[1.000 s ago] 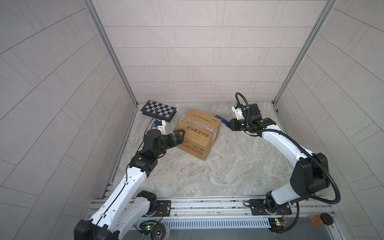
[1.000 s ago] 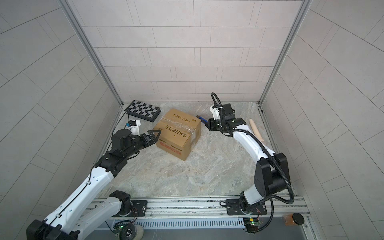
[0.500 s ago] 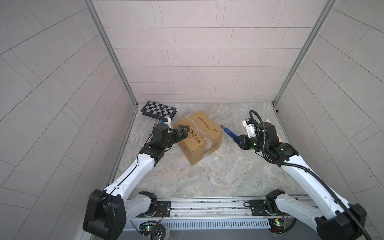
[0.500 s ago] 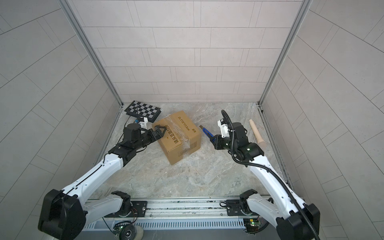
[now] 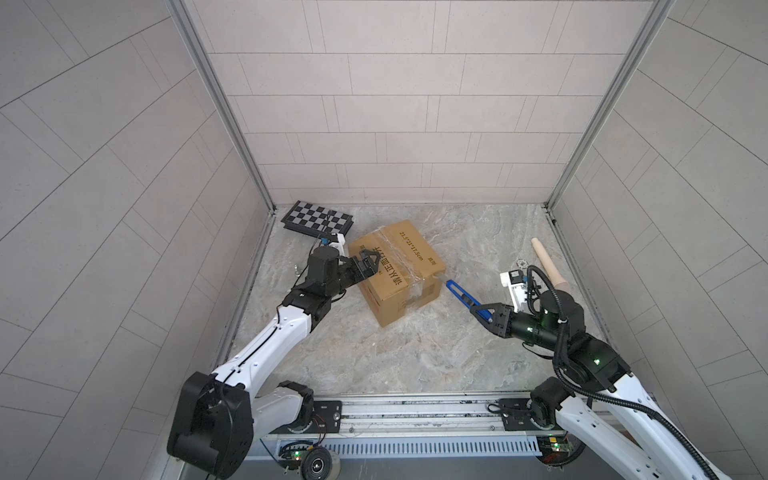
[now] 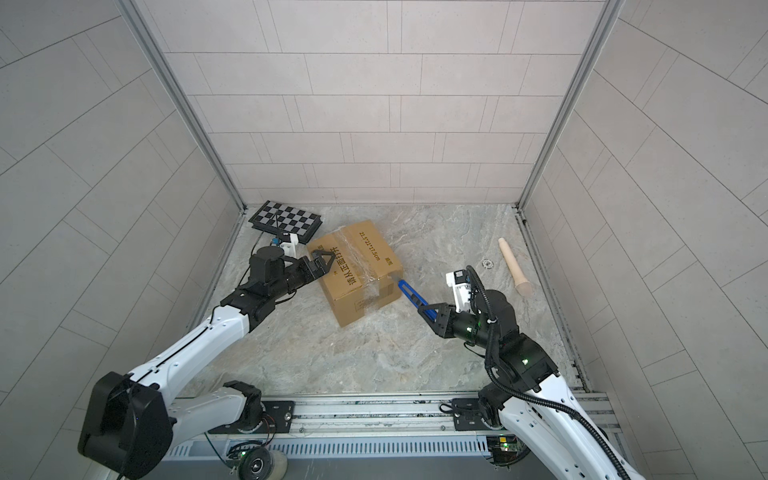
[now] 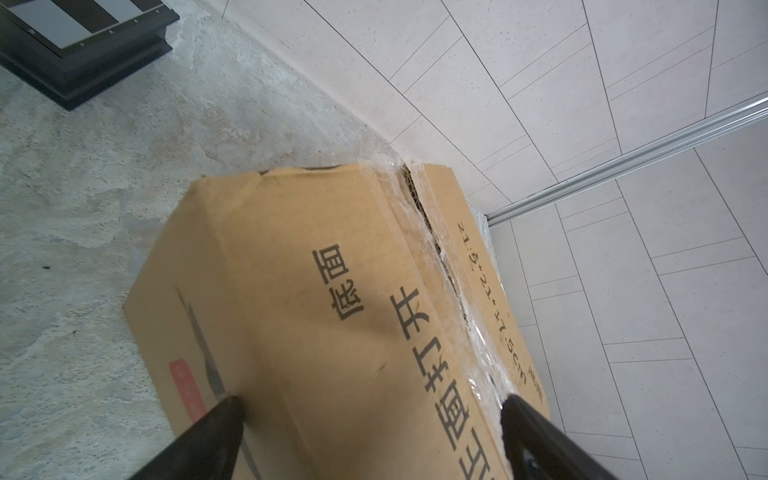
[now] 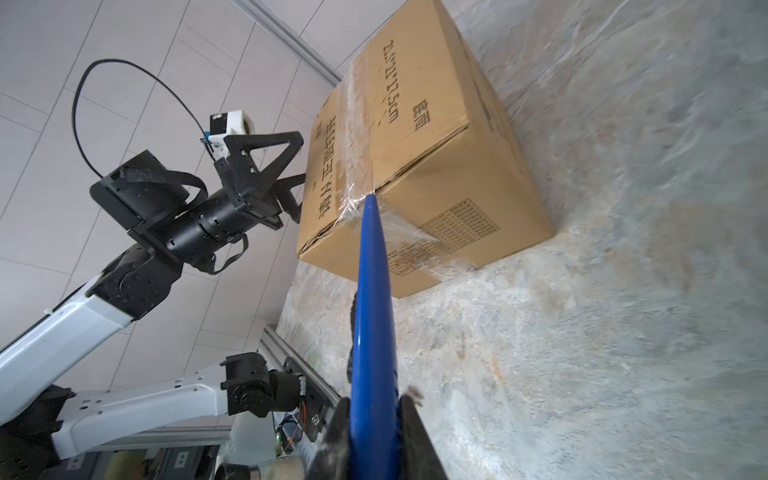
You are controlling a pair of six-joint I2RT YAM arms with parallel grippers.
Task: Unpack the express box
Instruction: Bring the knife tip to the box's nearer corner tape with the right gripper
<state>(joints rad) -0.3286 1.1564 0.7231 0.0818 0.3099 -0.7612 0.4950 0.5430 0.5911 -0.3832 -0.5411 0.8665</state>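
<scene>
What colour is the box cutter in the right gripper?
Blue box cutter; clearest in the right wrist view.

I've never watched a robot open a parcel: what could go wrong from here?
The left end effector straddles the box with jaws open, so the box may slide when pushed. The blue cutter in the right end effector has its tip just short of the tape; it might skid off or dig too deep.

chequered board: cut off, left wrist view | blue tool tip at express box: depth unclear
</scene>
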